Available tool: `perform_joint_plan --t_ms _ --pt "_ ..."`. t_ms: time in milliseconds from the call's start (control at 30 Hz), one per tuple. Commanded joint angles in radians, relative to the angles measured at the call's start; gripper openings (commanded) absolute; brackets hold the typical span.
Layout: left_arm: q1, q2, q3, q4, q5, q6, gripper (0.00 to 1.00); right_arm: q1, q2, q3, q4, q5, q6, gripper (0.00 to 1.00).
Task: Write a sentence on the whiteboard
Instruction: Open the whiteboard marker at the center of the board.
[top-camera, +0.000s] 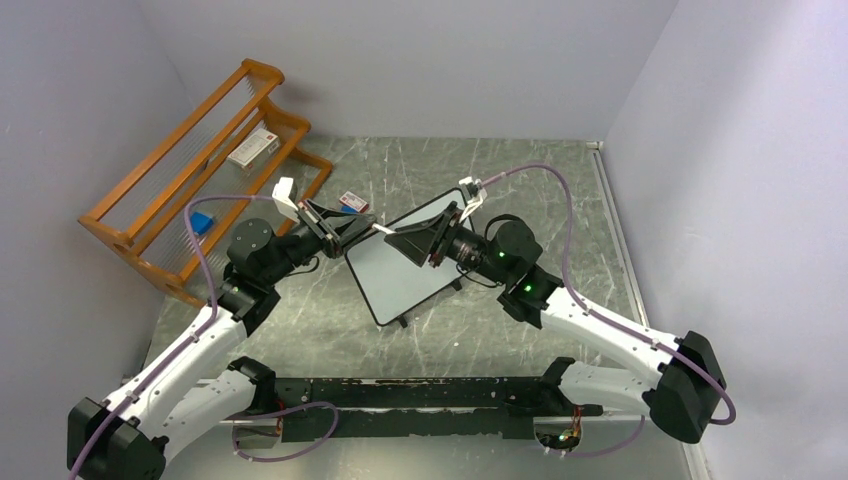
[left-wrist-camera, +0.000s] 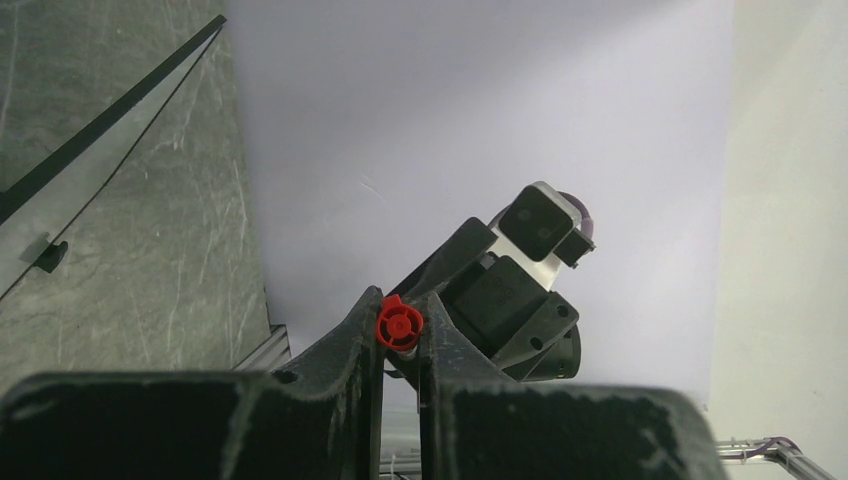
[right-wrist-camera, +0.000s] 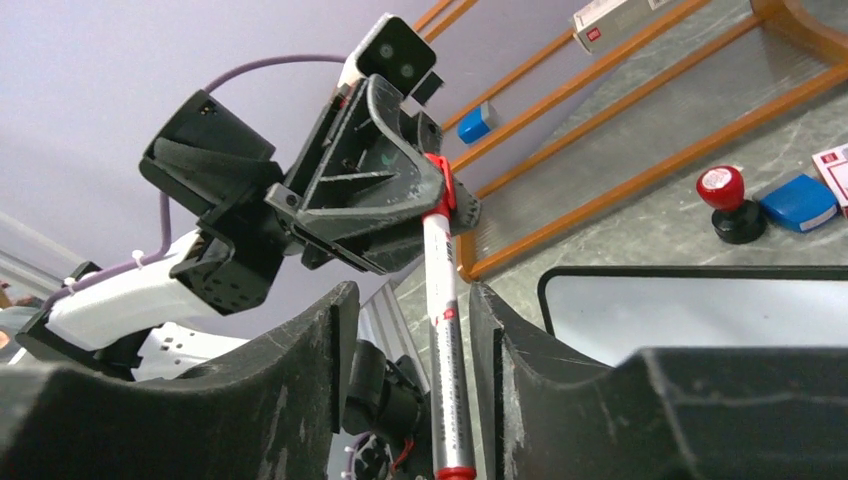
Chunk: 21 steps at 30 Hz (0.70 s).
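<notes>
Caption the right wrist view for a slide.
Left hand holds a red-capped marker between fingers of the open right hand; whiteboard blank.

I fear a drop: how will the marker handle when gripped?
Probably stiff: the marker runs straight from the left tool. Its smooth, round barrel could slip in a loose grip and would likely roll if dropped. Slim, so probably light.

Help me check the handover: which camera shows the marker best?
Right wrist: the marker shows its long white barrel and red ends, standing inside the right gripper, upper end clamped in the left gripper. Left wrist shows only its red end, pinched in that gripper. Top external shows just a white sliver between both grippers.
</notes>
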Motion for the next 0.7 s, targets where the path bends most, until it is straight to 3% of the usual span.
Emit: perform_joint_plan --t_ms 0,667 --pt "0.004 0.005 -0.011 0.05 0.03 -0.01 0.05 -0.015 0.004 0.039 0.057 -0.036 0.021 0.46" --pt "0.005 0.021 -0.001 0.061 0.026 -0.007 0.05 -0.025 0.036 0.091 -0.034 -0.077 -0.021 0.36"
